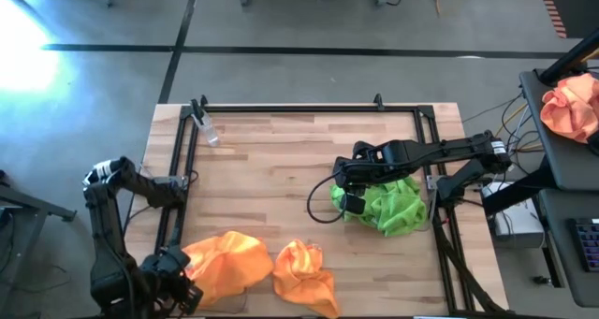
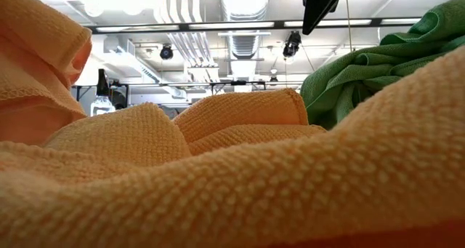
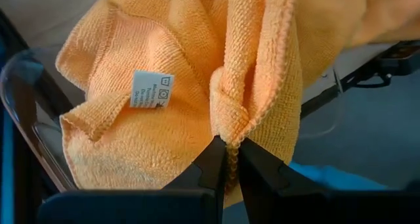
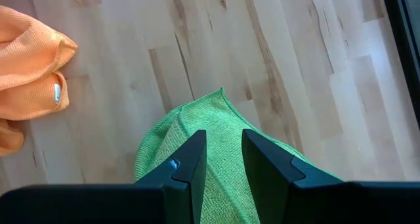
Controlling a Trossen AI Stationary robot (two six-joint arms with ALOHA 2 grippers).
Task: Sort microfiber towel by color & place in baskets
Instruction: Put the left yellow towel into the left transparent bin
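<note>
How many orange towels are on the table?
2 orange towels: one at the near left edge, pinched in the left gripper; one loose beside it. More could hide in the folds.

Small clear bottle point(image 1: 208, 130) near the table's point(image 1: 281, 169) far left corner. Peach cloth point(image 1: 573, 107) on a side stand, well apart.

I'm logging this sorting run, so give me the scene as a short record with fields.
left tool: at the table's near left corner, shut on an orange towel
right tool: open, over the green towels at the table's right
second orange towel: loose on the wooden table, near edge
baskets: none clearly seen
small clear bottle: far left of table
</note>
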